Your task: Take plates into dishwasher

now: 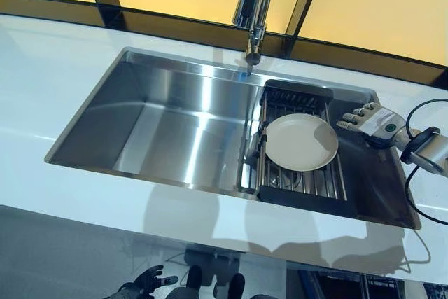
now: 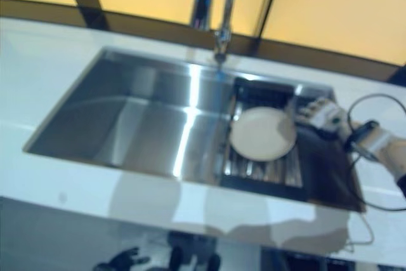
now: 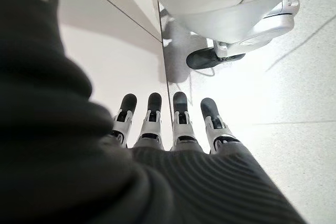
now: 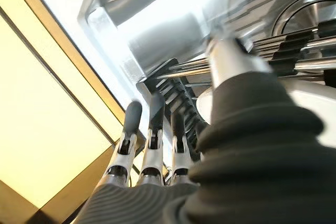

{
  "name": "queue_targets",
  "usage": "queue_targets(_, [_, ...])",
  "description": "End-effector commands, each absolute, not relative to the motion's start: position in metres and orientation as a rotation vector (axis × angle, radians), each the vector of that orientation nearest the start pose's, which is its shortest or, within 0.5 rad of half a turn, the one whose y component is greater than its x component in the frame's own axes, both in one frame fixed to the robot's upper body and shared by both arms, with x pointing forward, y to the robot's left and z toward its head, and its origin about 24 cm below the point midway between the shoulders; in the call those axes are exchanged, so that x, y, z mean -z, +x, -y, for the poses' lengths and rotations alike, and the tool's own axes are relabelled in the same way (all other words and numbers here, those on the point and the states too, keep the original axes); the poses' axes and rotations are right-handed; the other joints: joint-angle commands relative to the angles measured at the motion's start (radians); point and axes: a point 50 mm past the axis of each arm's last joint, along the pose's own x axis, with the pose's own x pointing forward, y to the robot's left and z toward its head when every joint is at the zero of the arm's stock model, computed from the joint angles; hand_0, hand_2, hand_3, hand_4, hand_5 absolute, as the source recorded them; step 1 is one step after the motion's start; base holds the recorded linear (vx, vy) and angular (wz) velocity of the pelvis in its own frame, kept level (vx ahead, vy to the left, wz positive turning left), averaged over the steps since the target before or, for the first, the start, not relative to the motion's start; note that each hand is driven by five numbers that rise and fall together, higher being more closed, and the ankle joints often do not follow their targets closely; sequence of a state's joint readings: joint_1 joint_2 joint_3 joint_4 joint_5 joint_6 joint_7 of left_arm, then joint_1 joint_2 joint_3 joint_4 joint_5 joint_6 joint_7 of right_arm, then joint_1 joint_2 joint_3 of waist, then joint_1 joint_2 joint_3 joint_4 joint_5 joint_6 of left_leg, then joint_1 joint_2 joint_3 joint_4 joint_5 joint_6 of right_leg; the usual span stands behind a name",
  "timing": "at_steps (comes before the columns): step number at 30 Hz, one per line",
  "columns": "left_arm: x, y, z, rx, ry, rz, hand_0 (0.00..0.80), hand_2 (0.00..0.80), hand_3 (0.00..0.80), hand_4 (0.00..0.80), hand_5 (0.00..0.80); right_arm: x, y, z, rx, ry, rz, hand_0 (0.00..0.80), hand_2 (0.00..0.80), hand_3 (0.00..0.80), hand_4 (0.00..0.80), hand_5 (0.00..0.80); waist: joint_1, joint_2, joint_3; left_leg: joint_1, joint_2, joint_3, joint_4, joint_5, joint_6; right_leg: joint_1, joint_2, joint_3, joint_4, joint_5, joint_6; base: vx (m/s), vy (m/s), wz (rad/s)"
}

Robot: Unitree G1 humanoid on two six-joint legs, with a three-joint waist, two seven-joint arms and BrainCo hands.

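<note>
Plate [image 1: 302, 141] lies flat on the rack [image 1: 299, 185] in the sink [image 1: 168, 131] | right hand [image 1: 369, 122] hovers just beside its right rim, fingers straight, empty, the nearer hand | left hand [image 3: 168, 124] hangs low, open, below the surface [image 1: 42, 82]

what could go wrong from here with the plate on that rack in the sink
1. The right hand hovers open at the plate's far right edge; a shallow one-sided pinch may let the smooth plate slip.
2. The plate lies flat on the rack, which sits over the sink; a nudge could slide it off into the basin.
3. The faucet hangs close by, so a high lift might hit it.
</note>
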State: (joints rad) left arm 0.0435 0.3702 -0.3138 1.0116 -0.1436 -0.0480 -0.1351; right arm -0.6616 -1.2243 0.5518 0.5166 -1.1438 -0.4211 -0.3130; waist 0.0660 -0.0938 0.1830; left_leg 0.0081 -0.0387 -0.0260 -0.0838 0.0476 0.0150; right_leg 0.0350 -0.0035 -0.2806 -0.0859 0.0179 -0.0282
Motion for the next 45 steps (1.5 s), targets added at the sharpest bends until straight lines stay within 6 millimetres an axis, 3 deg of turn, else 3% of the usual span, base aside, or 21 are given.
queue_targets(1, [0.141, 0.121, -0.243, 0.154, 0.29, -1.04, 0.0, 0.0, 0.0, 0.0, 0.0, -0.197, 0.318, 0.302, -0.205, -2.3, 0.439, 0.0, 0.0, 0.0, 0.0, 0.0, 0.01, -0.024, -0.016, 0.029, 0.007, 0.068, -0.003, -0.101, 0.027, 0.004, 0.035, 0.061, 0.044, -0.083, 0.015, 0.0, 0.0, 0.0])
queue_targets(17, [0.143, 0.12, -0.239, 0.168, 0.294, -1.048, 0.0, 0.0, 0.0, 0.0, 0.0, -0.171, 0.319, 0.283, -0.33, -2.185, 0.421, 0.0, 0.0, 0.0, 0.0, 0.0, 0.01, -0.01, -0.015, 0.043, 0.004, 0.062, -0.002, -0.106, 0.033, 0.012, 0.026, 0.049, 0.07, -0.1, 0.012, 0.0, 0.0, 0.0])
queue_targets(29, [0.147, 0.116, -0.234, 0.152, 0.257, -1.057, 0.0, 0.0, 0.0, 0.0, 0.0, -0.156, 0.313, 0.264, -0.356, -1.891, 0.343, 0.0, 0.0, 0.0, 0.0, 0.0, -0.01, 0.013, -0.011, 0.059, 0.002, 0.062, -0.003, -0.108, 0.038, 0.024, 0.022, 0.049, 0.078, -0.104, 0.012, 0.003, 0.011, 0.0])
queue_targets(45, [0.149, 0.11, -0.235, 0.139, 0.249, -1.075, 0.0, 0.0, 0.0, 0.0, 0.0, -0.167, 0.31, 0.262, -0.358, -1.821, 0.311, 0.0, 0.0, 0.0, 0.0, 0.0, -0.02, 0.01, -0.021, 0.072, 0.003, 0.068, -0.003, -0.111, 0.037, 0.036, 0.021, 0.052, 0.077, -0.106, 0.011, 0.0, 0.0, 0.0])
